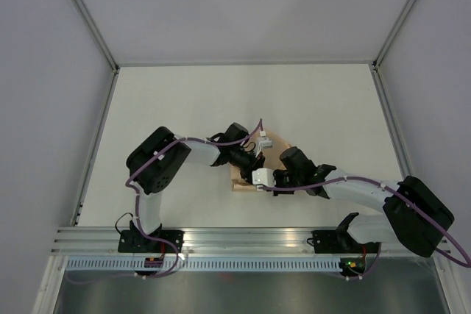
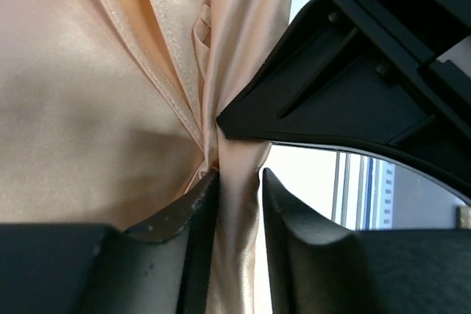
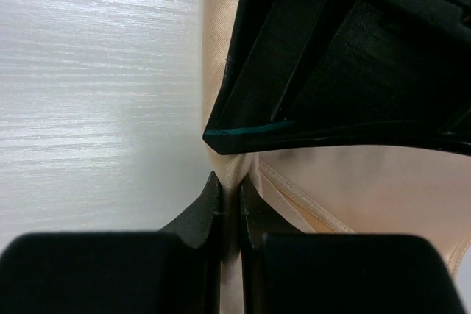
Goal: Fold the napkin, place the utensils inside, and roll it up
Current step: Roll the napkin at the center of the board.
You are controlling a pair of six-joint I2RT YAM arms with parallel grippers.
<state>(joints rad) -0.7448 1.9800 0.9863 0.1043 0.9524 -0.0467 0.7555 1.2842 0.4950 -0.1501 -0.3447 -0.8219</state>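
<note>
The peach-orange napkin lies bunched into a small bundle at the table's middle, mostly covered by both wrists. My left gripper and right gripper meet tip to tip over it. In the left wrist view the left gripper has a taut column of napkin between its jaws, with a sliver of light beside one finger. In the right wrist view the right gripper is pinched tight on a fold of napkin. The utensils are hidden or out of view.
The white table stretches behind and to both sides of the bundle. An aluminium rail runs along the near edge by the arm bases. Grey walls close off the left, right and back.
</note>
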